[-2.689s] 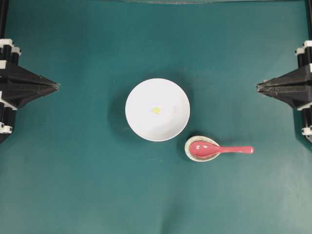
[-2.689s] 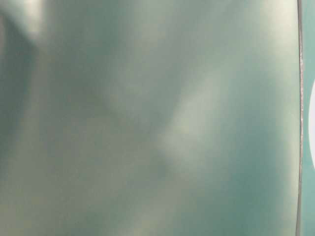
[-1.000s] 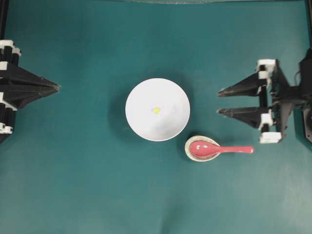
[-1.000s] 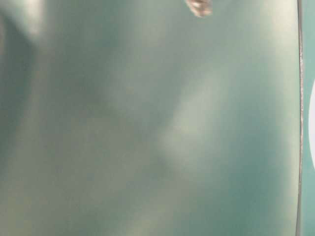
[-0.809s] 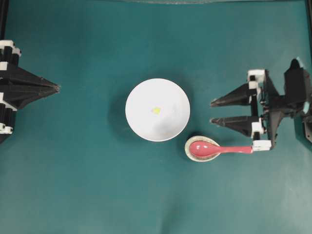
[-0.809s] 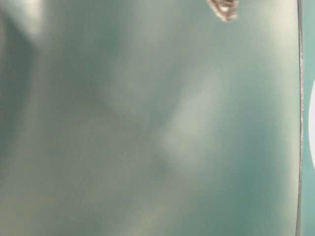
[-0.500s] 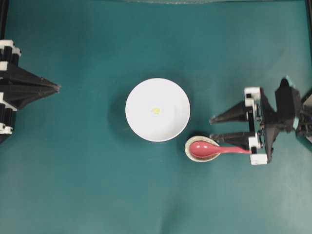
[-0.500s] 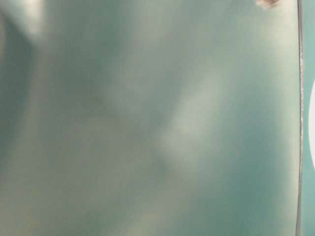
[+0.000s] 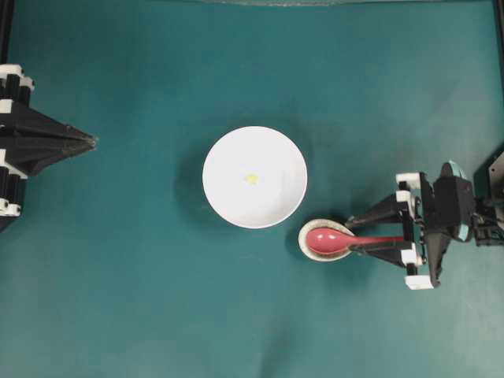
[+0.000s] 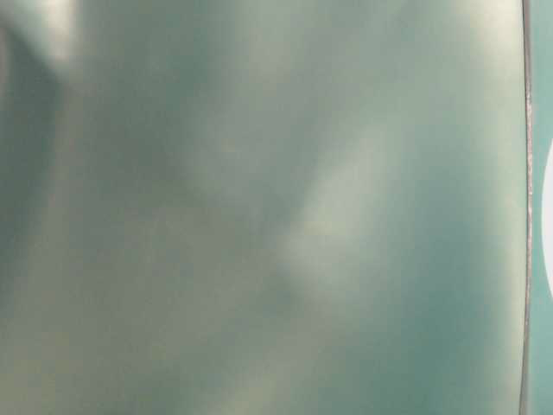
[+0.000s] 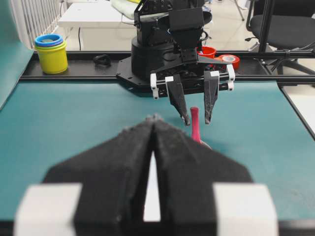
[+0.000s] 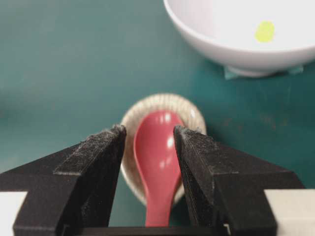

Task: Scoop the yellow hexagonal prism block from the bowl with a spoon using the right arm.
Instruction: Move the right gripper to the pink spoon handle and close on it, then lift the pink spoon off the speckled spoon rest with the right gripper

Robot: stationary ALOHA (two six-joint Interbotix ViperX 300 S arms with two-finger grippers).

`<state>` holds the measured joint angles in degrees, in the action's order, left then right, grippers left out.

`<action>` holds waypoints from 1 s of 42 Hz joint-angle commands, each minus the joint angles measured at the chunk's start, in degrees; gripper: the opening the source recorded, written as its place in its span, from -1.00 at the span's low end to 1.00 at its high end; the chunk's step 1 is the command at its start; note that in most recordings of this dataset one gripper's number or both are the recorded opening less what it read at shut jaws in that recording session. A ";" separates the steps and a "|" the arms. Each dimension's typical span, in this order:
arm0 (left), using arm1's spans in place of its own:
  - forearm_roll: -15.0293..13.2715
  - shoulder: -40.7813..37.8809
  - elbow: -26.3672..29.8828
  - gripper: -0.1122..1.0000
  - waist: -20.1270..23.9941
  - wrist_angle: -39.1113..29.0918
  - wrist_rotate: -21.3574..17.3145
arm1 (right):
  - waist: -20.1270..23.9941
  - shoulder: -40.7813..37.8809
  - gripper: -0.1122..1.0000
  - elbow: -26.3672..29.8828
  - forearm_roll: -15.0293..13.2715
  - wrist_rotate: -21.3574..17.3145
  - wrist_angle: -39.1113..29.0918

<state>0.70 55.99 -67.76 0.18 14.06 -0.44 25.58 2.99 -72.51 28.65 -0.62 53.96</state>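
The white bowl (image 9: 228, 197) stands mid-table with the tiny yellow block (image 9: 251, 179) inside; both also show in the right wrist view, bowl (image 12: 231, 49) and block (image 12: 265, 31). The pink-red spoon (image 9: 324, 240) lies with its scoop in the speckled spoon rest (image 9: 303, 236), handle pointing right. My right gripper (image 9: 352, 236) is open and low, one finger on each side of the spoon's handle; I cannot tell if they touch it. In the right wrist view the spoon (image 12: 157, 157) lies between the open gripper's (image 12: 147, 130) fingers. My left gripper (image 9: 93, 142) is shut and empty at the far left.
The spoon rest (image 12: 162, 98) sits close to the bowl's near-right side. In the left wrist view the right gripper (image 11: 196, 119) straddles the spoon handle (image 11: 194, 129); yellow and blue stacked cups (image 11: 51, 53) and tape rolls (image 11: 226, 60) lie beyond the table's edge. The table-level view is blurred.
My right arm has come in from the right edge, opened, and moved down to the spoon, so its fingers now flank the handle. The left arm, bowl and block have not moved.
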 commanded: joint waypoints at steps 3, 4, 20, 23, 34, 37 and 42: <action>0.09 -0.26 1.32 -0.80 0.09 -0.26 -0.09 | 1.67 0.53 0.12 -0.62 2.46 0.00 0.62; 0.09 -0.26 1.32 -0.80 0.09 -0.35 -0.09 | 1.85 0.53 0.12 -0.70 2.64 0.09 0.53; 0.09 -0.35 1.41 -0.80 0.00 -1.23 -0.09 | 3.52 0.44 0.12 -1.58 4.31 -1.23 -1.41; 0.09 -0.26 1.41 -0.80 0.00 -1.14 0.00 | 3.78 0.44 0.12 -1.85 4.31 -2.02 -2.02; 0.09 -0.26 1.41 -0.80 0.09 -1.14 -0.09 | 4.39 -0.26 0.12 -2.20 4.31 -2.90 -2.29; 0.09 -0.26 1.41 -0.80 0.00 -1.14 -0.09 | 4.39 -0.70 0.12 -2.37 4.57 -2.99 -2.29; 0.09 -0.35 1.32 -0.80 0.09 -1.14 -0.09 | 4.48 -1.49 0.09 -2.37 4.83 -2.99 -2.29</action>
<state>0.62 55.99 -67.76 0.09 12.57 -0.44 29.79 1.41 -75.15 33.31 -3.52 51.42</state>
